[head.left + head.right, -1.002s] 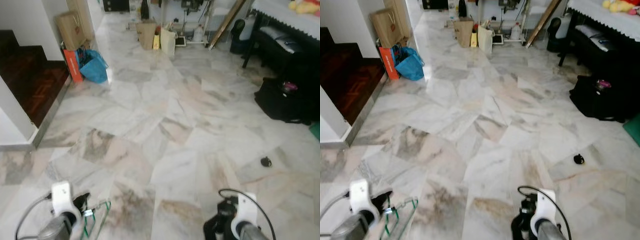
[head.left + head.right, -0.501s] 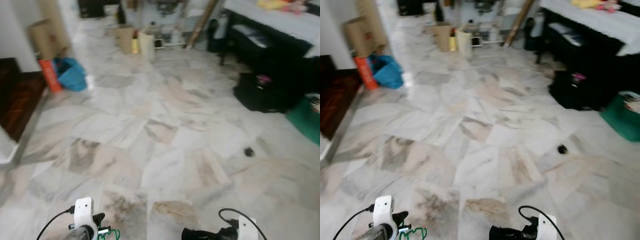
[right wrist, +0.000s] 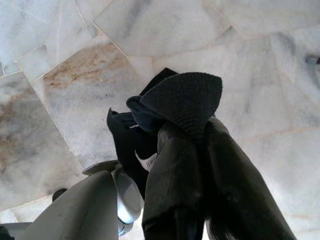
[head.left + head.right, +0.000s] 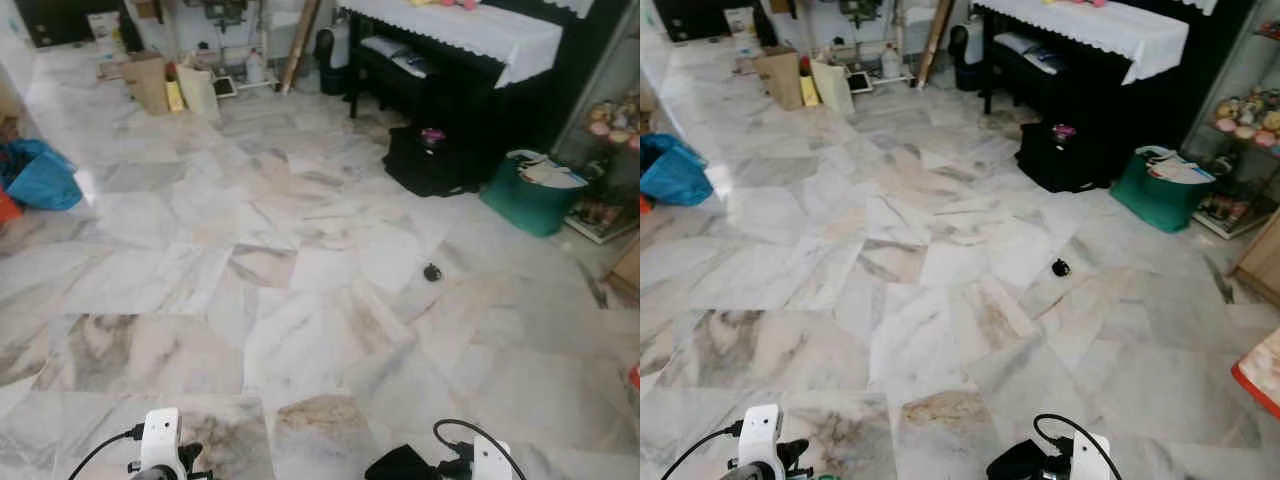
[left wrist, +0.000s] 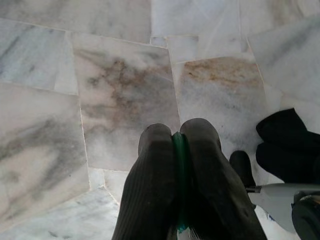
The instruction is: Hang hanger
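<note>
**Hanger carried, no rail yet in sight**

Leftward the whole scene has swung since the earlier frames, a camera turn: the black table with white cloth (image 4: 470, 30) and green basket (image 4: 528, 195) are now seen further left. The thin green wire hanger (image 5: 180, 165) is clamped edge-on between the closed fingers of the left gripper (image 5: 179, 140), low at near left, its long axis along the fingers. A black cloth (image 3: 182, 97) is pinched by the right gripper (image 3: 192, 135). A rail is judged still to be found.
</note>
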{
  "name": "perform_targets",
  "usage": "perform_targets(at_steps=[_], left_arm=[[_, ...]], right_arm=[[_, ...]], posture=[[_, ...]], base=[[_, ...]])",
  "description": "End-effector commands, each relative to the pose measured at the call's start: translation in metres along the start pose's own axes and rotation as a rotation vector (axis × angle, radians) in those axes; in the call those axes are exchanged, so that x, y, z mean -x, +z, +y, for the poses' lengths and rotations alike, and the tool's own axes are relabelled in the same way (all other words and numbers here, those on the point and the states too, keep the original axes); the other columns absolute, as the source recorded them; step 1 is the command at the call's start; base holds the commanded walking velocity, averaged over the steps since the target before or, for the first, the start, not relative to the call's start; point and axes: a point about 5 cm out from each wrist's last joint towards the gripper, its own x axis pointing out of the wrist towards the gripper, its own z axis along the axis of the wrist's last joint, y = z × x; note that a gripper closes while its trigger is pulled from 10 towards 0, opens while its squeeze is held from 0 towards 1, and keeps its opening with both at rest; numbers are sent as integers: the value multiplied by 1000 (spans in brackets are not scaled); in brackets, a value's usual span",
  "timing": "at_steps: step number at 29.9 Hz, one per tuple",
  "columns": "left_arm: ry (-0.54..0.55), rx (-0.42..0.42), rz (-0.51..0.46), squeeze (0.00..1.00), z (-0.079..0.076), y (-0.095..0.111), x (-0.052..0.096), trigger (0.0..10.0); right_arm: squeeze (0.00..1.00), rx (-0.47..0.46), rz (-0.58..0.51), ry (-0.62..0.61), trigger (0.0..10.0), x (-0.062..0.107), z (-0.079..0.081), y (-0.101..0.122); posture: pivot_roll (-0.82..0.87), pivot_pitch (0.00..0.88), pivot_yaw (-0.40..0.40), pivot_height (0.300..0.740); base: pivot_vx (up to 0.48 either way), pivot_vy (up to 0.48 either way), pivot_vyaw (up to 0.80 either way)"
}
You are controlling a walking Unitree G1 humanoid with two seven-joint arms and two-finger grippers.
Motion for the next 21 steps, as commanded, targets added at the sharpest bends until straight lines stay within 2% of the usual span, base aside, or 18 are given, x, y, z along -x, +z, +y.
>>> perform_targets(at_steps=[1,5,8,12,15,21], left_arm=[[-1,-43,9,0,3,-1,1,10000],[-11,-50,6,0,4,2,1,10000],[-28,-96,0,0,4,6,0,10000],[-20,-97,-2,0,7,10,0,10000],[-28,-93,-6,0,2,9,-1,10000],[-36,-121,-3,0,1,9,-2,10000]], right_arm=[[0,0,-14,3,10000,-1,0,3],[0,6,-19,5,10000,-1,-3,6],[0,11,-26,5,10000,-1,-3,7],[0,9,-29,4,10000,-1,-3,7],[0,37,-29,19,10000,-1,-1,7],[0,32,-34,21,10000,-1,-1,7]], posture=[[61,0,32,740],[65,0,31,740],[63,0,32,740],[66,0,30,740],[68,0,30,740],[66,0,28,740]], base=[[0,-251,-788],[0,-236,-788],[0,0,-788],[0,-330,-788],[0,0,-788],[0,0,-788]])
